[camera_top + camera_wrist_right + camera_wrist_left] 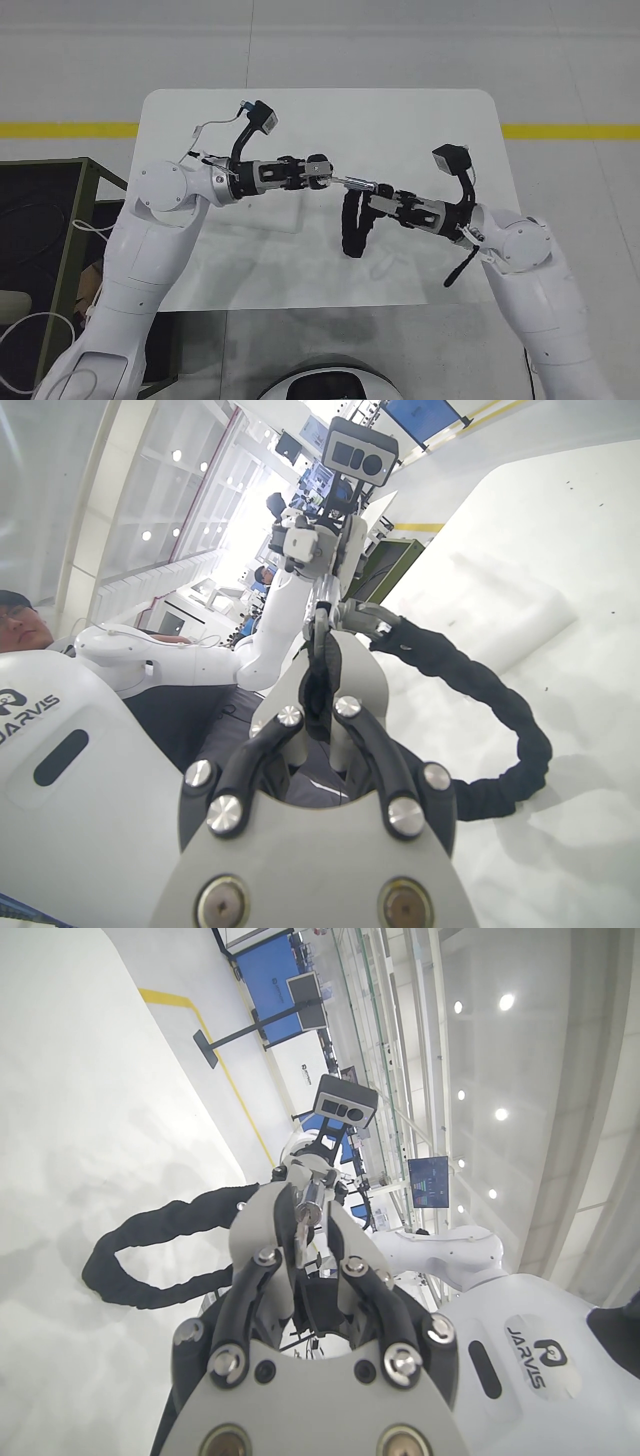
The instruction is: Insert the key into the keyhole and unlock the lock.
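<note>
Above the middle of the white table (400,125) my two grippers meet tip to tip. My left gripper (325,173) (308,1204) is slightly open around a small silver key (301,1240), whose tip sits at the keyhole in the face of the silver lock cylinder (311,1208) (362,187). How deep the key goes I cannot tell. My right gripper (380,198) (322,650) is shut on the lock (320,625), clamping its black fabric-sleeved cable between the fingers. The cable loop (352,228) (150,1228) (475,680) hangs down from the lock clear of the tabletop.
A green-framed cart (60,230) with cables stands off the table's left edge. A yellow floor line (560,131) runs behind the table.
</note>
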Robot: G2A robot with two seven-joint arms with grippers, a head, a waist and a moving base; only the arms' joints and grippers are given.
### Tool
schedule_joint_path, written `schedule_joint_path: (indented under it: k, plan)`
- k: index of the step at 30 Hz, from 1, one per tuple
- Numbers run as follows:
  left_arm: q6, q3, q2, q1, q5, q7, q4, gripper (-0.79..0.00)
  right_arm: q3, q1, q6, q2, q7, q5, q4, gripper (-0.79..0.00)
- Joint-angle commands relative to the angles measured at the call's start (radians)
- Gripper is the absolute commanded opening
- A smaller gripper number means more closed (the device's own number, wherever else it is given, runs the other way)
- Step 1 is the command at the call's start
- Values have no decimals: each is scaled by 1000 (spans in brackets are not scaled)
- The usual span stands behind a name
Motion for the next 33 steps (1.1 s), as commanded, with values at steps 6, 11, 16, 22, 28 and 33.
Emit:
schedule_joint_path:
  k: [6, 11, 16, 22, 28, 33]
  plan:
    - [8, -38, 1, 4, -10, -39, 19, -502, 27, 3, -1, 6, 43, 81, 27, -785]
    - [-2, -38, -1, 5, 3, -64, 24, -785, 26, 4, 6, 9, 66, 95, 32, -785]
    - [-7, -26, -6, 1, 7, -86, 22, -785, 13, 7, 13, 9, 71, 87, 33, -785]
    - [-4, -22, -9, -6, 21, -112, 27, -785, 2, 11, 19, 9, 64, 64, 32, -785]
    - [-3, -22, -12, -2, 34, -128, 24, -785, -1, 15, 22, 10, 56, 44, 29, -785]
    - [-2, -25, -14, 0, 48, -120, 20, -785, -6, 18, 28, 10, 43, 2, 21, -785]
